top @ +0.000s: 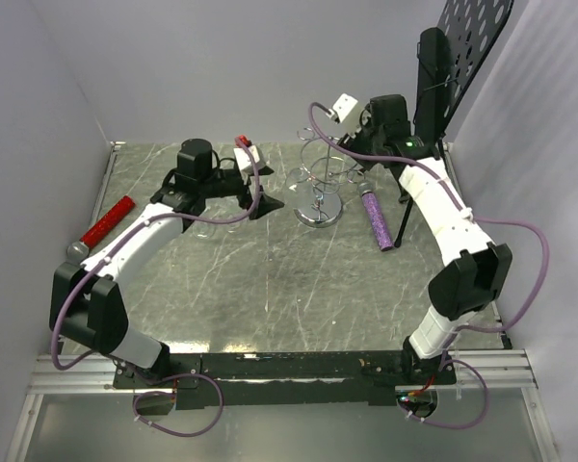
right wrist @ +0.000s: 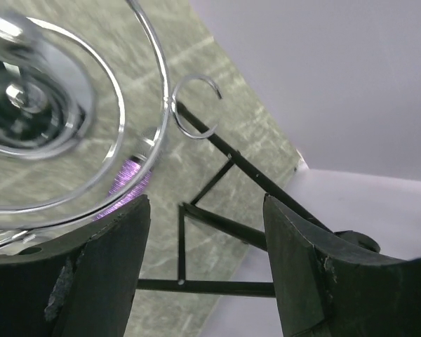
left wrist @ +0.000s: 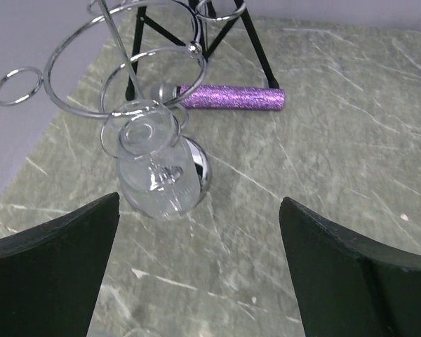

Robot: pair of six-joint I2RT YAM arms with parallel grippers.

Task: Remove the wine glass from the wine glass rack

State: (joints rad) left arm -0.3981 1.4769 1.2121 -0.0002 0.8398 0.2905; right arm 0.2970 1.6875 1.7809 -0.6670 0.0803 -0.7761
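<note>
Your left gripper (left wrist: pixel 200 203) gapes wide and empty, facing the wine glass (left wrist: pixel 158 184) hanging from the rack (top: pixel 320 214); your right gripper (right wrist: pixel 205 203) is parted, empty.

I see my right claw (right wrist: pixel 205 210) with its two dark fingers spread and nothing between them. The chrome rings of the wine glass rack (right wrist: pixel 163 77) fill the upper left, just above the left finger. Beyond them, a purple glitter tube (right wrist: pixel 126 184) and thin black stand legs (right wrist: pixel 210 286) rest on the grey-green worktop (right wrist: pixel 238 123).

Chrome rack (top: pixel 320 215), clear glass (left wrist: pixel 158 184), purple glitter tube (top: pixel 377 219), red stick (top: pixel 108 220), grey-green marbled tbl (top: pixel 299 284)
</note>
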